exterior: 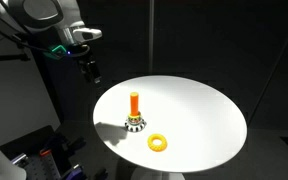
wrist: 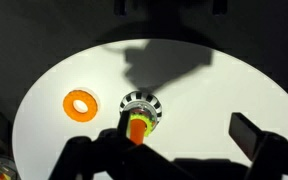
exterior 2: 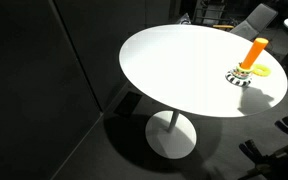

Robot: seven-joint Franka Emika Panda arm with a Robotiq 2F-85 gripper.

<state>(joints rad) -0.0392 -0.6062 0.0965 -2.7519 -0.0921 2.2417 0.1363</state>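
Observation:
An orange peg (exterior: 134,101) stands upright in a black-and-white checkered base (exterior: 135,125) on a round white table (exterior: 199,110). A yellow-orange ring (exterior: 159,143) lies flat on the table close to the base. My gripper (exterior: 88,70) hangs in the air above the table's far left edge, well apart from the peg, open and empty. In the wrist view the peg (wrist: 137,128) and base (wrist: 140,104) sit below my open fingers (wrist: 164,150), with the ring (wrist: 81,104) to their left. The peg (exterior 2: 256,52), base (exterior 2: 242,76) and ring (exterior 2: 262,70) also show in an exterior view.
The table (exterior 2: 174,60) stands on a single pedestal foot (exterior 2: 171,135) on a dark floor. Dark walls surround it. Chairs (exterior 2: 256,18) stand behind the table, and dark equipment (exterior: 34,150) sits low beside it.

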